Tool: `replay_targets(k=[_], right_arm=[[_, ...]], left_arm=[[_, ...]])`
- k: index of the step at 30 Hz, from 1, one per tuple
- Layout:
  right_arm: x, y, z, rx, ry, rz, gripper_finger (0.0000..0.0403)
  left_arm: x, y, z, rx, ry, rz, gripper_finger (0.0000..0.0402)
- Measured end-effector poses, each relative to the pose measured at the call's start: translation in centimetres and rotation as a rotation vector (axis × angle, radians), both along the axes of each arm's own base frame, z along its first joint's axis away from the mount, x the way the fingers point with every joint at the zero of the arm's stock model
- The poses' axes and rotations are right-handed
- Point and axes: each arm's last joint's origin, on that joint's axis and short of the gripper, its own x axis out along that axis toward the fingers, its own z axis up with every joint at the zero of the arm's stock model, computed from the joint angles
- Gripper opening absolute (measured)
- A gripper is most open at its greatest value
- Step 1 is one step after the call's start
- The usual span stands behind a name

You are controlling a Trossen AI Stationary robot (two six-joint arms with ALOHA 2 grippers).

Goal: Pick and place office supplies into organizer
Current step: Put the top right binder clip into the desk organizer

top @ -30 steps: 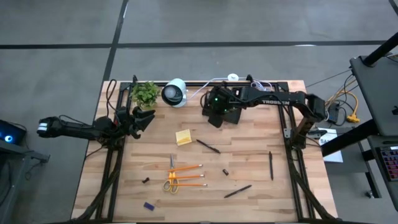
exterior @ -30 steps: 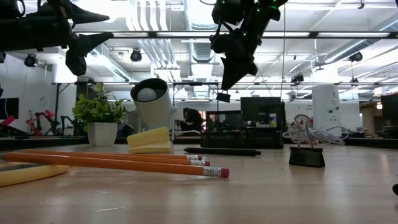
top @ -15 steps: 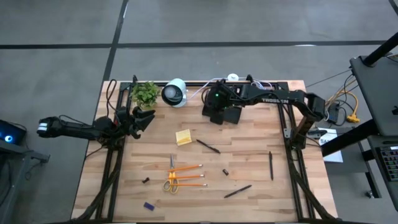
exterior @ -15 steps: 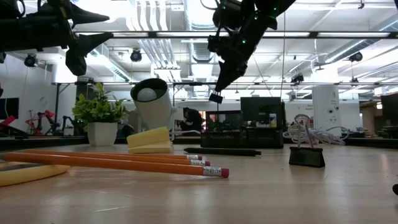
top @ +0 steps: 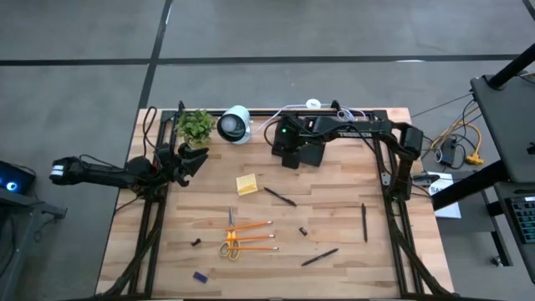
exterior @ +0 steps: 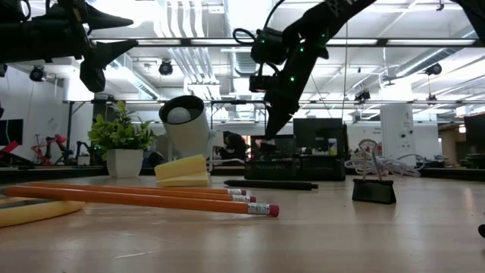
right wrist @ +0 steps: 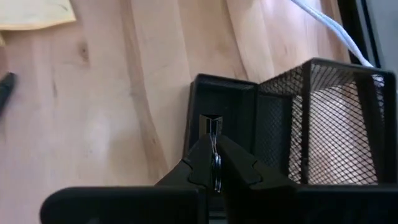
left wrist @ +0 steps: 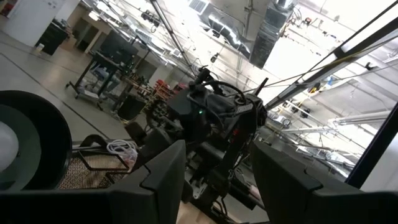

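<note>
Black right gripper (right wrist: 213,163) pinches a binder clip (right wrist: 211,126) above the organizer (right wrist: 280,130); left gripper (top: 194,159) waits, fingers apart.

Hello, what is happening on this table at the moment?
The right gripper is shut on a small binder clip and holds it just over a low front compartment of the black organizer at the back of the table. The left gripper waits open, raised at the table's left edge. The sticky-note pad, scissors, pencils and pens lie on the table.
</note>
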Motion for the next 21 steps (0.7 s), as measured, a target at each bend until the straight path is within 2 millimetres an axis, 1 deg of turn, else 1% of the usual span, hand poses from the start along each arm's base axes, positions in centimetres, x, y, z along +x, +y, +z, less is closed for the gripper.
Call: replay_targets(k=[9, 15, 21], right_arm=[[-0.6, -1.4, 0.1, 0.014, -0.003, -0.041, 0.0008], [-0.8, -1.3, -0.2, 0.045, 0.01, -0.053, 0.0008], [-1.2, -1.2, -0.9, 0.054, 0.036, -0.06, 0.0008]], left_arm=[[0.0, 0.0, 0.0, 0.0, 0.0, 0.001, 0.0167], [0.0, 0.0, 0.0, 0.001, 0.001, 0.001, 0.0167], [0.0, 0.0, 0.0, 0.001, 0.001, 0.001, 0.0167]])
